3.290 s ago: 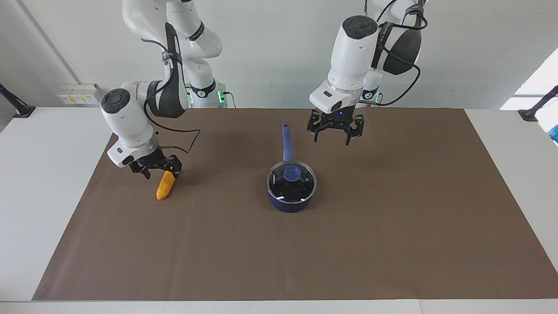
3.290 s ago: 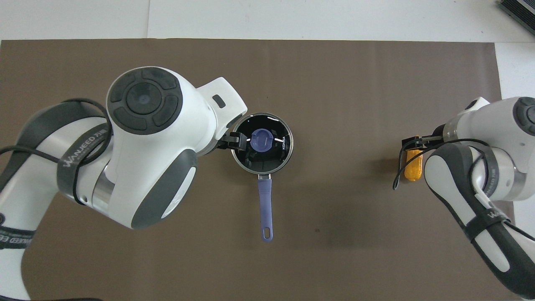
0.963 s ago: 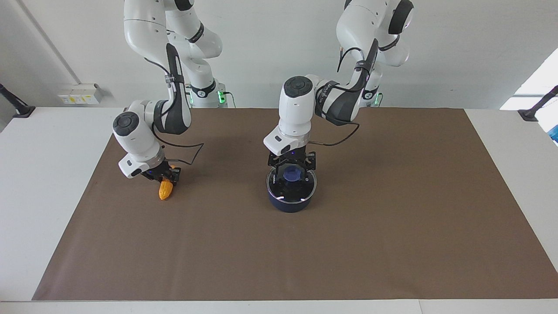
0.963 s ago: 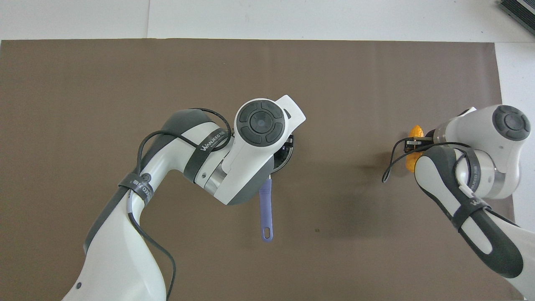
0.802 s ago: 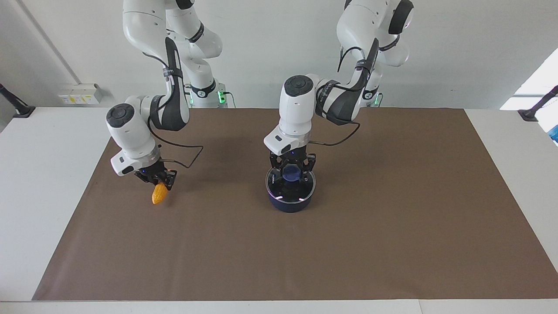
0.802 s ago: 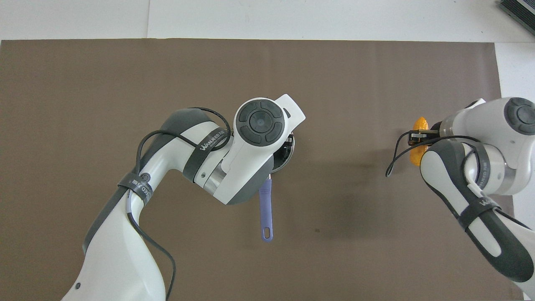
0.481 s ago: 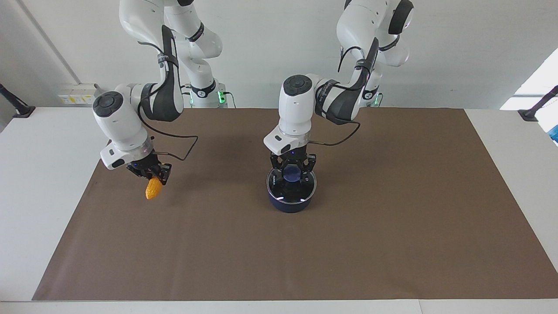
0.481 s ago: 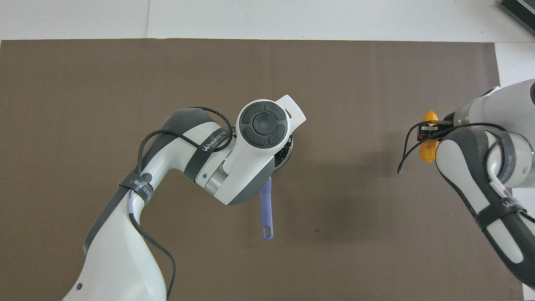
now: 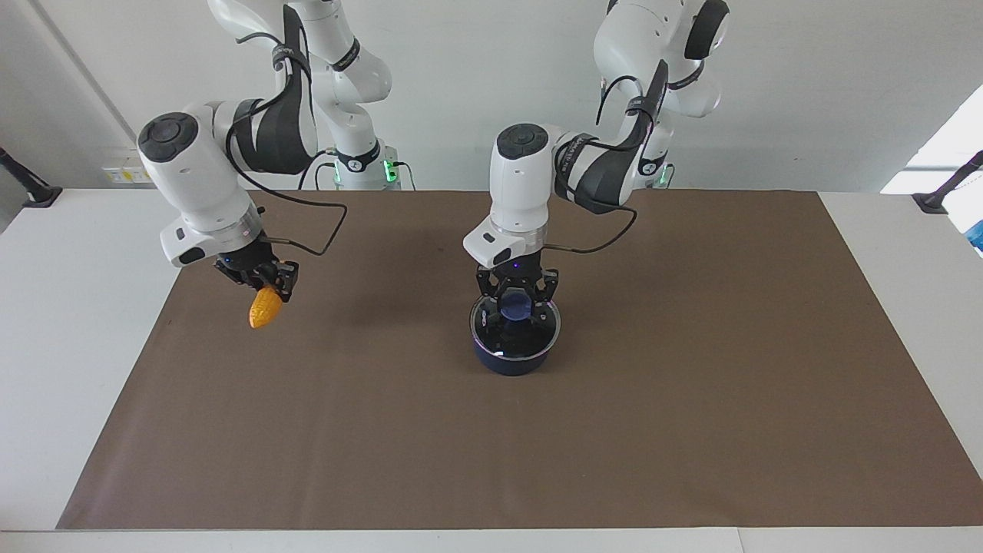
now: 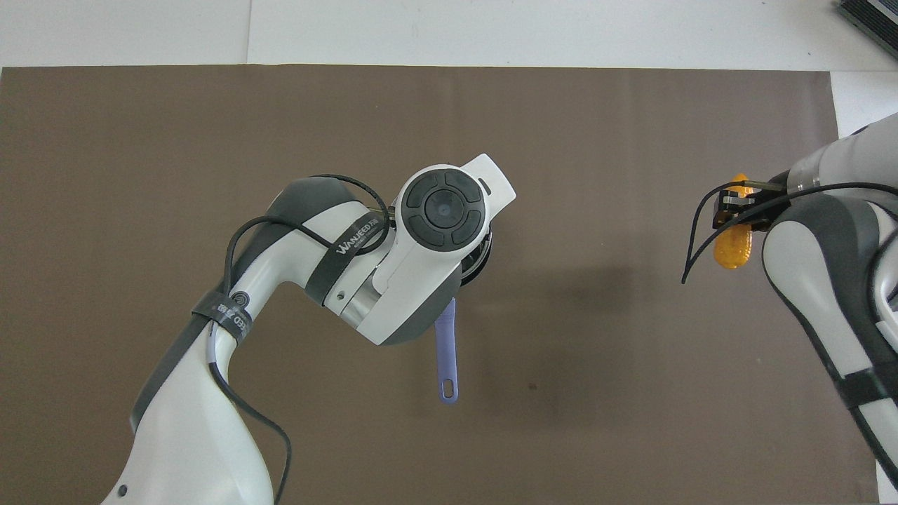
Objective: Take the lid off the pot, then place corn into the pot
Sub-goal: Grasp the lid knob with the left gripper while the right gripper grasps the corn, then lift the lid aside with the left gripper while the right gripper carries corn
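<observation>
The dark blue pot (image 9: 503, 365) stands mid-mat, and its lighter blue handle (image 10: 446, 358) points toward the robots. The glass lid (image 9: 533, 338) with its blue knob (image 9: 516, 307) sits at the pot's rim, perhaps just lifted off it. My left gripper (image 9: 516, 299) is shut on the knob. In the overhead view the left wrist hides the gripper, the lid and most of the pot. My right gripper (image 9: 266, 286) is shut on the middle of the orange-yellow corn (image 9: 263, 312). It holds the cob in the air, roughly level, over the mat near the right arm's end. The corn also shows in the overhead view (image 10: 732, 247).
A brown mat (image 9: 691, 384) covers most of the white table (image 9: 69, 307). A black cable loops from the right wrist (image 9: 326, 230). A dark object (image 10: 870, 17) lies at the table's corner farthest from the robots, at the right arm's end.
The left gripper came down from beside the pot's handle and shut on the lid's knob. The right gripper lifted the corn off the mat and carried it higher.
</observation>
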Tool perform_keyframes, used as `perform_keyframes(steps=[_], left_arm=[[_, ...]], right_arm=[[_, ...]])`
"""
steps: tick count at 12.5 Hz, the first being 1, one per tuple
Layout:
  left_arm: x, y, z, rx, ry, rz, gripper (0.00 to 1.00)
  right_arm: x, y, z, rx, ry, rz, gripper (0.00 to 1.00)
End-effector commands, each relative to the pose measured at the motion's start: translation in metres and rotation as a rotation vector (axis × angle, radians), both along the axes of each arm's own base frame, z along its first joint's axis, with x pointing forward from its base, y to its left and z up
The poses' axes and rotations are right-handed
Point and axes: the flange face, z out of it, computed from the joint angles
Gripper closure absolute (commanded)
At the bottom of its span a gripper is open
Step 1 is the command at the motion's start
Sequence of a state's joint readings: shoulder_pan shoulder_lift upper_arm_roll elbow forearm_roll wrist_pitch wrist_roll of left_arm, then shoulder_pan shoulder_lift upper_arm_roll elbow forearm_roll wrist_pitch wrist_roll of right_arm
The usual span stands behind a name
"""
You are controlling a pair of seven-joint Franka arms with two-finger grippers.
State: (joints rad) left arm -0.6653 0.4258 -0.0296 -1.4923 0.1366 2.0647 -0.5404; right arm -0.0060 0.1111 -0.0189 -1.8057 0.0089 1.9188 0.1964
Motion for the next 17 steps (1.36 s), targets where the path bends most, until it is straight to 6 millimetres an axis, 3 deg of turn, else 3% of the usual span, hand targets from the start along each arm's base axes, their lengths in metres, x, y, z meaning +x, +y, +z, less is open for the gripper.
perform_keyframes(steps=[1,4,7,9,10,11,12,15,17], left_arm=[[-0.010,0.016,0.044,0.010,-0.027,0.003,1.00],[-0.008,0.048,0.045,0.033,-0.011,-0.005,1.00],[0.018,0.108,0.038,0.049,0.003,0.047,1.00],[0.037,0.146,0.031,0.064,0.005,0.013,1.00],[0.048,0.174,0.020,0.062,-0.002,0.005,1.00],[0.048,0.189,0.014,0.049,-0.009,-0.017,1.00],[0.057,0.226,0.006,0.031,-0.012,-0.017,1.00],[0.064,0.300,-0.022,0.008,-0.019,-0.079,1.00],[0.072,0.341,-0.029,0.026,-0.013,-0.097,1.00]], right_arm=[[-0.017,0.009,0.028,-0.005,0.001,-0.075,1.00],[-0.036,0.026,0.026,-0.007,0.052,-0.135,1.00],[-0.036,0.086,0.024,-0.001,-0.009,-0.088,1.00],[-0.036,0.113,0.018,0.001,-0.013,-0.112,1.00],[-0.036,0.139,0.016,0.008,-0.033,-0.152,1.00],[-0.037,0.169,0.011,0.017,-0.049,-0.188,1.00],[-0.035,0.191,0.008,0.029,-0.069,-0.225,1.00],[-0.046,0.265,-0.011,0.069,-0.085,-0.195,1.00],[-0.039,0.302,-0.030,0.102,-0.090,-0.226,1.00]])
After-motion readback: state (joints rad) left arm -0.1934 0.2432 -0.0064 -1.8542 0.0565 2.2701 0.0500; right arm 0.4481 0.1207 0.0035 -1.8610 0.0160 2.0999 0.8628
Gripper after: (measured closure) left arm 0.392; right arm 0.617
